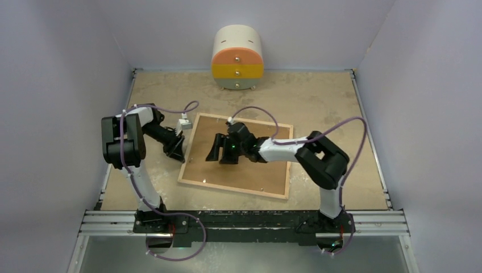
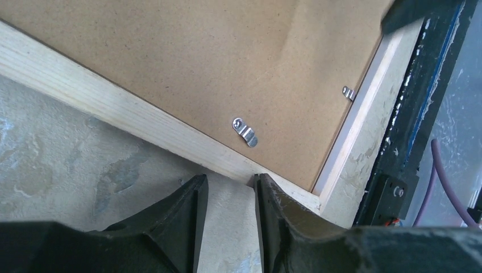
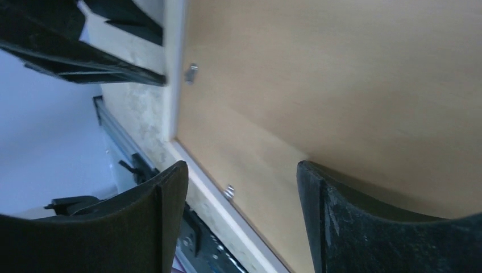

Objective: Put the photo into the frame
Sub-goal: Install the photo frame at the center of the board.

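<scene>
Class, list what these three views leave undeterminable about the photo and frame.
- Photo: in no view; the backing board fills the frame, so whether it lies underneath cannot be told.
- Frame's front: face down, every view.
- Clips: too small in the top view; the right gripper covers part of the board.

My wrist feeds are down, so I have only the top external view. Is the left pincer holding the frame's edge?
Observer: No. The left wrist view shows the left pincer slightly open with nothing gripped. Its tips are at the outside of the frame, by the wood rim near a corner.
Operator: Any clip close to it?
Observer: Yes, one metal clip lies on the backing board. It points at the rim but stops short of it.
Operator: Anything under the right pincer?
Observer: The right pincer is wide open. Only bare board, rim and a small metal clip show between its fingers.
</scene>
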Controlling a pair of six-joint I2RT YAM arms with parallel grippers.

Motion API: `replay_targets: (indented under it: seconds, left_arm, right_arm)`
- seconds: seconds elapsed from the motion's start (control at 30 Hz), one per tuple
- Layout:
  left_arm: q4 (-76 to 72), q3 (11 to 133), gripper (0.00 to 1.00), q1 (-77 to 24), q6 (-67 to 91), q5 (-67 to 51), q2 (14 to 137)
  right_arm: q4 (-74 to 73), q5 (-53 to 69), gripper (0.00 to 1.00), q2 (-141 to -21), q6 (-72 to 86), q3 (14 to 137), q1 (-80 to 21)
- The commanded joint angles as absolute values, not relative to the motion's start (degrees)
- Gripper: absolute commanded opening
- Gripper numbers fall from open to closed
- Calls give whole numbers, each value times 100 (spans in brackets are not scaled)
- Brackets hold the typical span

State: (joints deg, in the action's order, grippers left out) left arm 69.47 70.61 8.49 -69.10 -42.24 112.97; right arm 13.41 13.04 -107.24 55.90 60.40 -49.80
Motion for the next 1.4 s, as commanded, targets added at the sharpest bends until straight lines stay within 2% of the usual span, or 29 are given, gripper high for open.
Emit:
replay_targets:
  seconds: [0.0, 0.17, 0.43, 1.13, 1.37]
  left_arm:
    - [6582, 7059, 37, 861, -6670, -4403, 11451]
    - [6375, 7024, 32, 868, -6451, -4376, 11451]
    - [6338, 6963, 31, 870, -6435, -4337, 11411]
    - [6274, 6735, 29, 870, -6548, -4298, 11394]
    - [6275, 6689, 29, 867, -6590, -4275, 11366]
  right_arm:
    - [2081, 1555, 71, -11274, 5977, 6889, -5368]
    - [2280, 1469, 66, -11883, 6127, 7347, -5704]
    - [2349, 1140, 62, -12430, 6131, 7791, -5810]
    - [2104, 639, 50, -12938, 5652, 8325, -5820]
    - [2111, 678, 49, -12962, 5643, 8377, -5819]
